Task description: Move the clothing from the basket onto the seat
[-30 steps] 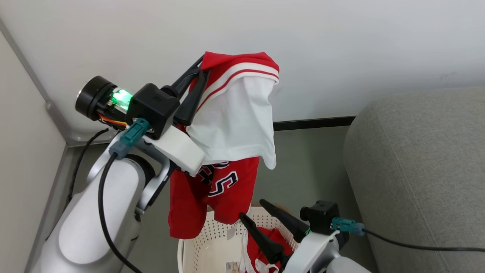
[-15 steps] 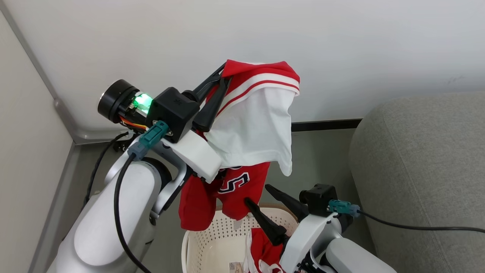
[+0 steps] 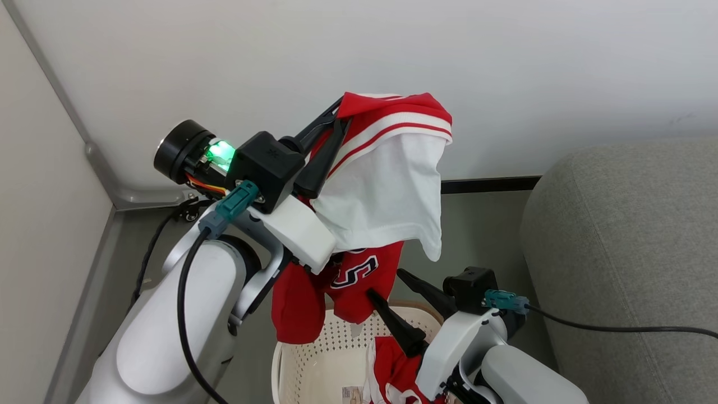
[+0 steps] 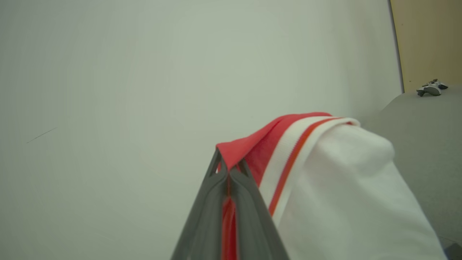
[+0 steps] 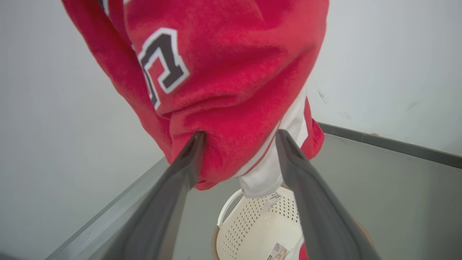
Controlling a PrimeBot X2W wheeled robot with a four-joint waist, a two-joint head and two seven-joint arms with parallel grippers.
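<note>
Above basket [image 3: 314,365], left claw [image 3: 340,113] raised, pinching clothing [image 3: 387,191]

The basket [image 3: 314,359] runs off the head view's bottom edge, its right side hidden behind the right arm [image 3: 505,376]. Its paper label [image 3: 351,394] is too small to read. The red garment [image 3: 297,303] has its lettering half hidden behind the left wrist [image 3: 297,230]. The seat [image 3: 617,235] is cut off at the right, and a small grey object [image 4: 431,87] on it is too tiny to identify.

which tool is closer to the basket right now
Right. The right tool hangs open just above the basket; the left tool is high above it, shut on the red garment.
</note>
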